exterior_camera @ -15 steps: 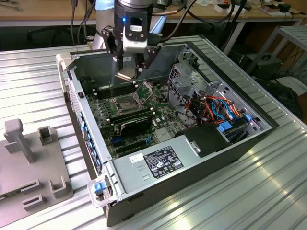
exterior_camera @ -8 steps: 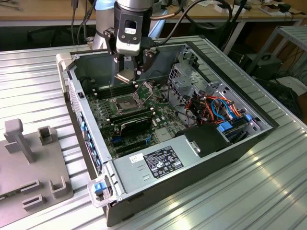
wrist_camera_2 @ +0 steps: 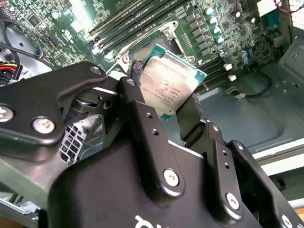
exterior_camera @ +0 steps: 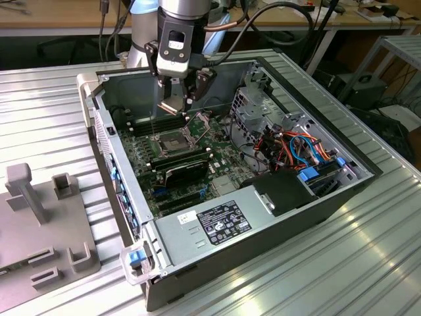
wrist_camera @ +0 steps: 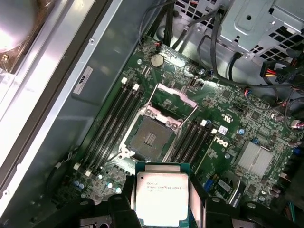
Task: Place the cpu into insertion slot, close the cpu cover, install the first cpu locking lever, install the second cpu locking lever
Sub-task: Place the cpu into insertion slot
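The cpu, a flat square chip with a silver-grey top, is clamped between the black fingers of my gripper, which is shut on it. In the exterior view the gripper holds the cpu tilted above the open computer case. The insertion slot lies bare on the green board just beyond the chip. Its cpu cover is swung open at the slot's far edge. The second wrist view shows the cpu from the side, hanging over the board. From outside, the insertion slot sits below the gripper.
Long black memory slots flank the socket on both sides. A black finned card lies in front of it. A metal drive cage, coloured cables and the power supply crowd the exterior view's right. A grey fixture stands outside the case.
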You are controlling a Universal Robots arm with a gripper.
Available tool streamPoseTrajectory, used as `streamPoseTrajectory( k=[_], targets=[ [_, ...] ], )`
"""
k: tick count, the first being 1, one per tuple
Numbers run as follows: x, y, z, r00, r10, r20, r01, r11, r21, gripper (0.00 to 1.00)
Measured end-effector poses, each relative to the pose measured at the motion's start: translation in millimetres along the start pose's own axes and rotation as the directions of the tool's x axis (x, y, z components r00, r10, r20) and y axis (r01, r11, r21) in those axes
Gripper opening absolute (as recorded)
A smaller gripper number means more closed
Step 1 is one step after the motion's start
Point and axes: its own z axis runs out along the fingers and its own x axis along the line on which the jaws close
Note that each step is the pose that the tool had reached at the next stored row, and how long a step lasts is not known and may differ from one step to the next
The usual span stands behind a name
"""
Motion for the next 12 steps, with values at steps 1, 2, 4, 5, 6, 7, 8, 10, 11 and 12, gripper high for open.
streamPoseTrajectory(
  k=[1, 2, 4, 5, 6, 7, 8, 10, 11, 12],
  targets=[
    [0.1, 1.0, 0.8, 1.0, 0.006, 0.0003, -0.006, 1.0, 0.0002, 0.54],
    [0.4, 1.5, 1.2, 1.0, 0.01, 0.0004, -0.01, 1.0, 0.0002, 0.54],
    [0.7, 1.6, 1.4, 0.9999, 0.013, 0.0, -0.013, 0.9999, 0.0001, 0.54],
    [0.7, 1.6, 1.4, 0.9999, 0.013, 0.0, -0.013, 0.9999, 0.0001, 0.54],
    [0.7, 1.7, 1.5, 0.9999, 0.013, -0.0001, -0.013, 0.9999, 0.0, 0.54],
    [0.8, 1.8, 2.0, 0.9999, 0.013, -0.0004, -0.013, 0.9999, -0.0002, 0.54],
    [1.5, 2.0, 3.1, 0.9999, 0.013, -0.0004, -0.013, 0.9999, -0.0002, 0.54],
    [3.5, 3.2, 5.1, 0.9997, 0.023, 0.0001, -0.023, 0.9997, 0.0002, 0.54],
    [3.6, 3.3, 5.9, 0.9995, 0.033, 0.0005, -0.033, 0.9995, 0.0003, 0.54],
    [3.7, 3.3, 7.0, 0.9984, 0.056, 0.0017, -0.056, 0.9984, 0.0009, 0.54]
  ],
)
